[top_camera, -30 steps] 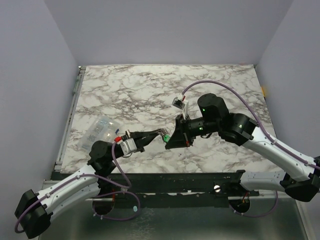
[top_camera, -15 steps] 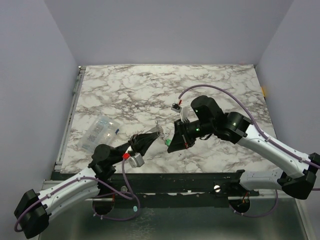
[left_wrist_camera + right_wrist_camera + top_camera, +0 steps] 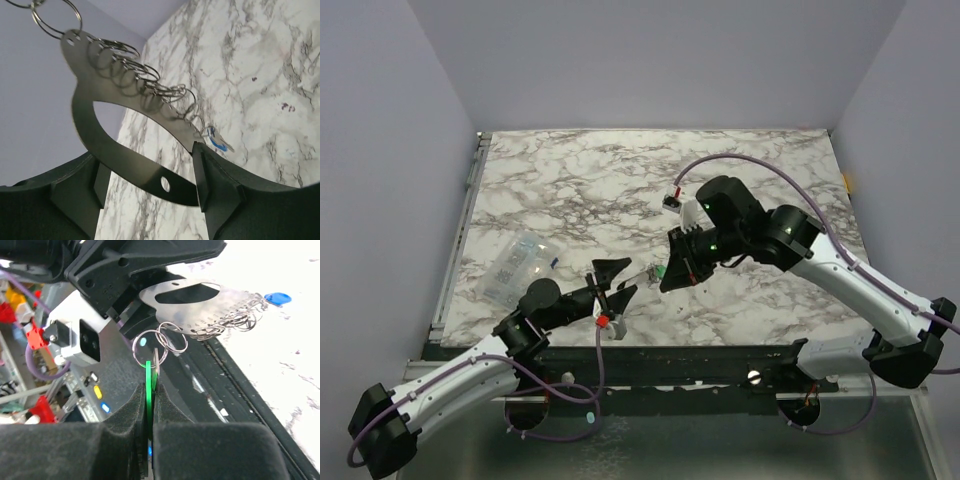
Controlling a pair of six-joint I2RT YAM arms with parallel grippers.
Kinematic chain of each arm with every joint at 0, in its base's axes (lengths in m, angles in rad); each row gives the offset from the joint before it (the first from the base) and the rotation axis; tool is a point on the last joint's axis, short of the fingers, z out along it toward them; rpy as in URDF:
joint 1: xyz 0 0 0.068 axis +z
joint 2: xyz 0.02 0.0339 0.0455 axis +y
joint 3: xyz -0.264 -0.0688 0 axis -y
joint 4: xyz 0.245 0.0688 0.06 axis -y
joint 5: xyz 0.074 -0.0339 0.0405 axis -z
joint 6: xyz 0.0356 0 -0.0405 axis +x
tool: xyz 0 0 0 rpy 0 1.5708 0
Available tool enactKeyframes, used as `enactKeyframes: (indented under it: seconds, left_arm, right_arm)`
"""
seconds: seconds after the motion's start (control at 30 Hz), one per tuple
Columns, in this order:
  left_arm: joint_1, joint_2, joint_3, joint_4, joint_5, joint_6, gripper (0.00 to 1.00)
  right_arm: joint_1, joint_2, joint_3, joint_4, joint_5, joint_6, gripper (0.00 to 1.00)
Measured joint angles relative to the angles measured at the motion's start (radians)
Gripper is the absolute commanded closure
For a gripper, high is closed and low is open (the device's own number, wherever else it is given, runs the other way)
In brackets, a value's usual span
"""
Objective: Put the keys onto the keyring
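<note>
The keyring (image 3: 125, 115), a flat silvery loop with a row of small rings along its edge, hangs in the air between my two grippers (image 3: 640, 272). My left gripper (image 3: 145, 175) is open, and the loop's lower end lies across the gap between its fingers (image 3: 617, 280). My right gripper (image 3: 148, 390) is shut on the mint green key (image 3: 148, 377), which is linked to two split rings (image 3: 160, 342) at the end of the keyring's chain (image 3: 660, 271). The blue key (image 3: 277, 298) hangs from the small rings on the loop (image 3: 217, 140).
A clear plastic bag (image 3: 520, 262) lies on the marble table (image 3: 620, 180) at the left. The table's black front rail (image 3: 720, 350) runs just below both grippers. Purple walls stand on three sides.
My left gripper has gone from shut to open and has swung round under the keyring. The right gripper has shifted slightly right with the green key.
</note>
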Motion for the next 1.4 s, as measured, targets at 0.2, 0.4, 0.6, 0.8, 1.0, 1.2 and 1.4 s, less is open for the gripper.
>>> enactKeyframes:
  seconds: [0.2, 0.4, 0.6, 0.8, 1.0, 1.2, 1.4]
  left_arm:
    - [0.013, -0.019, 0.054, -0.161, 0.005, 0.023, 0.30]
    - [0.062, -0.084, 0.081, -0.182, 0.006, -0.005, 0.32]
    - [0.084, -0.105, 0.080, -0.198, -0.099, 0.018, 0.32]
    - [0.099, -0.134, 0.080, -0.132, -0.185, 0.005, 0.33]
    - [0.119, -0.102, 0.080, -0.121, -0.222, -0.017, 0.34]
    - [0.140, -0.100, 0.080, -0.090, -0.298, -0.048, 0.34]
    - [0.161, -0.100, 0.080, -0.063, -0.335, -0.071, 0.34]
  right_arm:
    - [-0.009, 0.037, 0.055, -0.071, 0.218, -0.044, 1.00]
    - [-0.055, 0.097, 0.088, -0.116, 0.452, -0.076, 0.99]
    - [-0.093, 0.131, 0.158, -0.119, 0.544, -0.109, 1.00]
    - [-0.114, 0.205, 0.197, -0.098, 0.554, -0.150, 1.00]
    - [-0.132, 0.377, 0.280, -0.084, 0.536, -0.189, 1.00]
    - [-0.134, 0.558, 0.514, -0.081, 0.458, -0.220, 1.00]
    - [-0.134, 0.714, 0.797, -0.075, 0.373, -0.226, 1.00]
